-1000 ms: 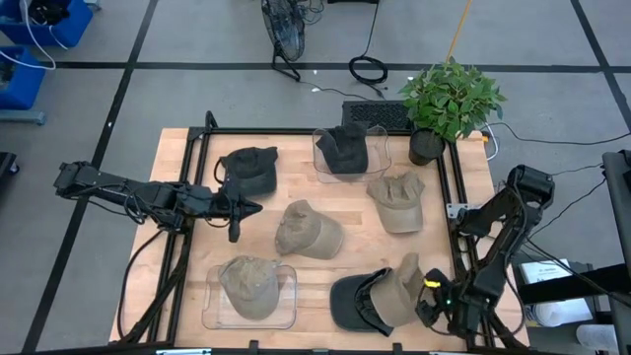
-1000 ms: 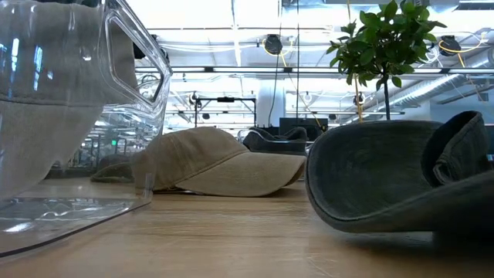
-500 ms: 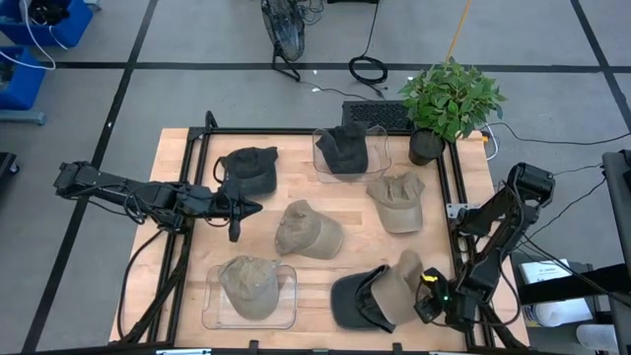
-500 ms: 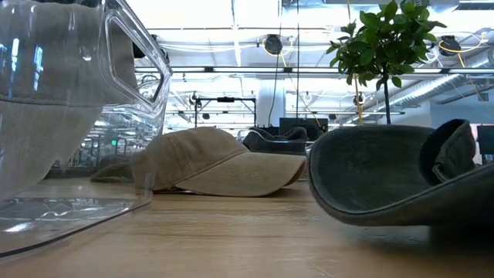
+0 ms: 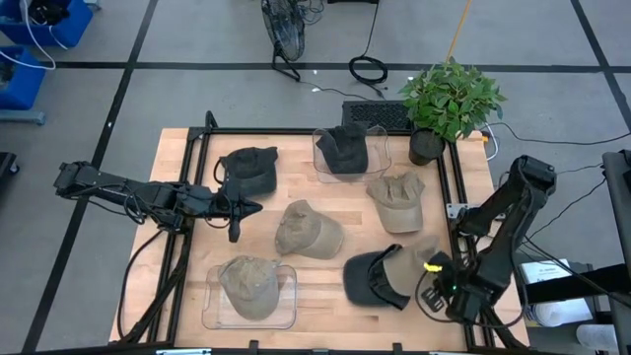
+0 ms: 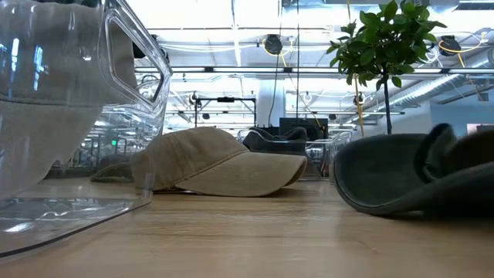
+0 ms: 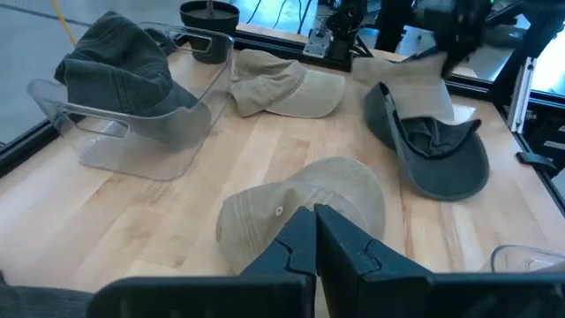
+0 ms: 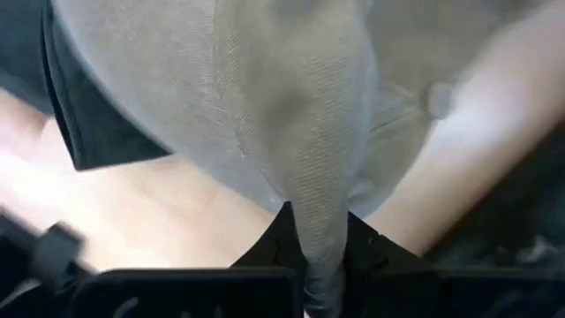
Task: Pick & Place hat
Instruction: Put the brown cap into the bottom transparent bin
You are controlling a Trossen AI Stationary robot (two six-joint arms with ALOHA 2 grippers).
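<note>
From above, my right gripper [image 5: 431, 268] pinches the two-tone hat [image 5: 389, 276] near the table's right edge, for lifting I reckon. Left gripper [image 7: 315, 237], closed and empty, waits left of the middle tan cap [image 7: 305, 208]. Low view cuts off the hat; right wrist shows only pinched fabric.

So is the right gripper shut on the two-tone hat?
Shut on it: the right gripper pinches a fold of the two-tone hat's tan crown.

A lab: taped concrete floor [image 5: 197, 94], loose cables [image 5: 368, 69], ceiling ducts [image 6: 432, 85].
</note>
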